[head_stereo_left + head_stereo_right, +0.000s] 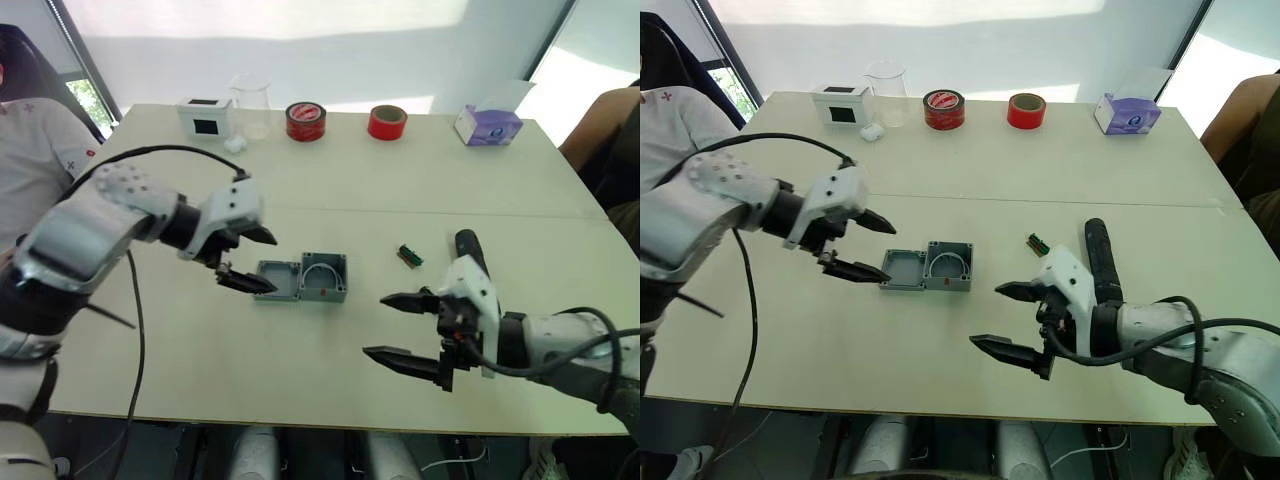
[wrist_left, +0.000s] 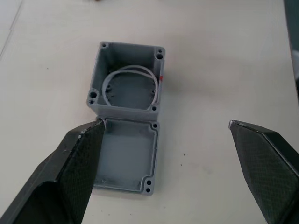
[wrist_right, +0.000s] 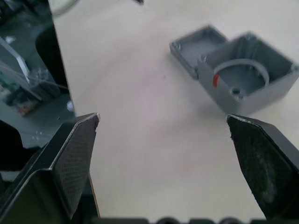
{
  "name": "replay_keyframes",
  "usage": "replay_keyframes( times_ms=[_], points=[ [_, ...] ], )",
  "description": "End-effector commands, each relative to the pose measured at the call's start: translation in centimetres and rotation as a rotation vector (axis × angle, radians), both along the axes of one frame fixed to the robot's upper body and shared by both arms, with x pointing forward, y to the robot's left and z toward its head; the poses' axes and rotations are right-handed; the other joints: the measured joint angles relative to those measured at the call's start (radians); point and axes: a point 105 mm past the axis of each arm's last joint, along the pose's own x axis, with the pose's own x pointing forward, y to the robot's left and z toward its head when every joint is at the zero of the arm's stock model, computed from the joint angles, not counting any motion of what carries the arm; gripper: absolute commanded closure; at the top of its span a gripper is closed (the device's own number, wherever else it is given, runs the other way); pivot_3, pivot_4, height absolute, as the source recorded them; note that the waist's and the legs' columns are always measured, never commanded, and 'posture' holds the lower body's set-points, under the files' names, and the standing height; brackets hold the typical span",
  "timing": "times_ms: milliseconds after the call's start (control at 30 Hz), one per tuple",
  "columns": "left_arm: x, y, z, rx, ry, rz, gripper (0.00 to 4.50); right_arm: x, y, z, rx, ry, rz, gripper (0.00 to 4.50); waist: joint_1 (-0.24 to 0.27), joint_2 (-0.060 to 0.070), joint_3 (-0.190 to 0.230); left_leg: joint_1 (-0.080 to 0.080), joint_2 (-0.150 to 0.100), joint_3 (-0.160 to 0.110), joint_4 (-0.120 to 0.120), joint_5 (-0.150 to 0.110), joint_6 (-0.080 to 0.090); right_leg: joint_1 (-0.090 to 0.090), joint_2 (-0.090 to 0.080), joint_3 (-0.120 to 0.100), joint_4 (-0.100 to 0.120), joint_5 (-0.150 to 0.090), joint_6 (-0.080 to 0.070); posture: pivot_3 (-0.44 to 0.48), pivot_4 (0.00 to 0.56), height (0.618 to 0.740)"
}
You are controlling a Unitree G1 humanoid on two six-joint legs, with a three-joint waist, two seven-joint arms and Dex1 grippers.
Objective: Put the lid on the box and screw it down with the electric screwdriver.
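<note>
The right gripper (image 1: 1005, 320) hung with jaws apart at the near edge, well short of the parts. The left gripper (image 1: 248, 259), fingers spread, sat just beside the lid (image 1: 278, 280), which lay touching the box (image 1: 324, 277) on its far side from that gripper. The electric screwdriver (image 1: 1100, 258) lay beyond the right arm.

On the table (image 1: 330, 180), the lid (image 1: 278, 280) lies open side up, touching the left side of the box (image 1: 324, 277). The left gripper (image 1: 251, 260) hovers spread just beside the lid, one fingertip at its edge. The right gripper (image 1: 400, 328) hangs wide open nearer the front edge, the electric screwdriver (image 1: 468, 246) lying behind it.
</note>
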Motion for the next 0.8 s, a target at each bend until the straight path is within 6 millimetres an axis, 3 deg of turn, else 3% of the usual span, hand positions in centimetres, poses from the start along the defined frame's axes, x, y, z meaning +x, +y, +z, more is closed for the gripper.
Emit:
replay_keyframes(
  times_ms=[33,167,333,600,700,800],
  points=[
    [0.9,-1.3,-1.3,0.072,0.0,-0.062,0.14,0.2,0.4,0.1,0.009,-0.03,-0.036,0.0,-0.001,0.0,0.0,0.0,0.0,0.0,0.0,0.0,0.0,0.0,0.0,0.0,0.0,0.0,0.0,0.0,0.15,0.715],
    [2.4,-3.6,-2.7,0.103,0.022,-0.045,0.14,-0.5,0.9,-0.6,0.002,-0.025,-0.044,0.0,0.001,-0.001,0.0,-0.001,0.0,-0.002,0.001,0.0,0.0,0.0,0.001,0.0,0.002,0.0,0.005,0.0,0.15,0.715],
    [2.9,-5.1,-3.6,0.134,0.035,-0.066,0.14,-0.4,1.3,-0.8,0.012,-0.045,-0.074,0.0,-0.005,0.0,0.0,-0.001,0.0,-0.002,0.001,0.0,0.0,-0.001,0.001,0.001,0.003,0.0,0.006,0.0,0.15,0.715],
    [2.8,-6.1,-5.1,0.212,0.043,-0.11,0.14,-0.2,1.6,-1.0,0.025,-0.069,-0.125,0.0,-0.003,0.0,0.0,-0.001,0.0,-0.002,0.001,0.0,0.0,-0.001,0.0,0.001,0.004,0.0,0.006,0.0,0.15,0.715],
    [2.8,-6.8,-5.7,0.229,0.028,-0.133,0.9,0.0,1.8,-1.0,0.035,-0.082,-0.145,0.0,0.0,0.0,0.0,-0.001,0.0,-0.003,0.002,0.0,0.0,-0.001,0.0,0.001,0.004,0.0,0.006,0.0,0.15,0.715],
    [2.9,-7.0,-6.1,0.247,0.011,-0.141,2.24,0.1,1.9,-1.0,0.039,-0.091,-0.157,0.0,-0.001,0.0,0.0,-0.004,0.001,-0.003,0.008,-0.003,0.005,-0.001,0.001,0.001,0.005,-0.001,0.006,0.0,0.15,0.715]
  ],
)
